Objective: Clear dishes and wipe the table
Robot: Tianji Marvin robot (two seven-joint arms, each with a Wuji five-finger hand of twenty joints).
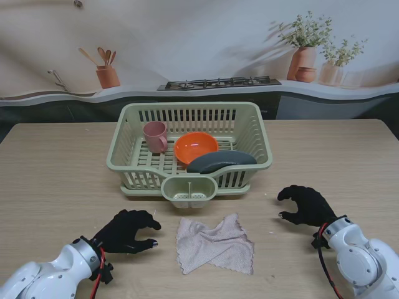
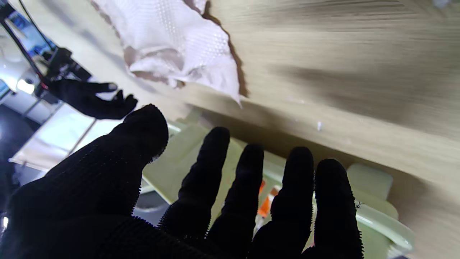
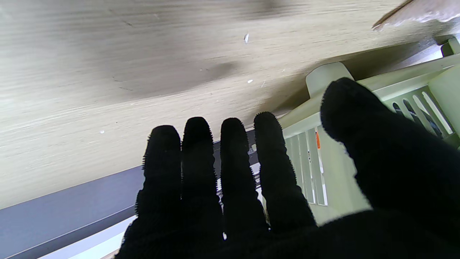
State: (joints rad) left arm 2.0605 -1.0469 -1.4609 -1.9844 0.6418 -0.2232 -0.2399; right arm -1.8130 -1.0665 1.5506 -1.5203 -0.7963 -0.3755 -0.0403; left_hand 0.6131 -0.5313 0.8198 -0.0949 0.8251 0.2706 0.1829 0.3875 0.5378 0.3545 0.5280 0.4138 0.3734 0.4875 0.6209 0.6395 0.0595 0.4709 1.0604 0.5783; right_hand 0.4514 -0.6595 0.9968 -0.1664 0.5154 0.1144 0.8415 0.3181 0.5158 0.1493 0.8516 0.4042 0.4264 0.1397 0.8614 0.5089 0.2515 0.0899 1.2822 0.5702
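- Wooden table (image 1: 56, 168) fills the lower two thirds of the stand view; a few pale crumbs scattered on it.
- Green dish rack (image 1: 124, 159) sits centre frame, long side across. A small cutlery cup (image 1: 189, 189) hangs on its near wall, middle.
- Inside the rack: pink mug (image 1: 154, 136) upright at the left, orange bowl (image 1: 196, 147) in the middle, dark grey plate (image 1: 221, 161) tilted on the bowl's right, reaching the near right wall.
- Beige cloth (image 1: 214, 245), crumpled, lies flat on the table at lower centre, just nearer than the cutlery cup and apart from the rack.
- Left hand (image 1: 128, 231), black glove, lower left of frame, just beside the cloth's left edge, not touching it as far as I can tell. Fingers curled and apart, holding nothing; wrist view shows them spread.
- Right hand (image 1: 306, 205), black glove, lower right of frame, near the rack's right corner, well apart from the cloth. Fingers loosely curled, nothing held.
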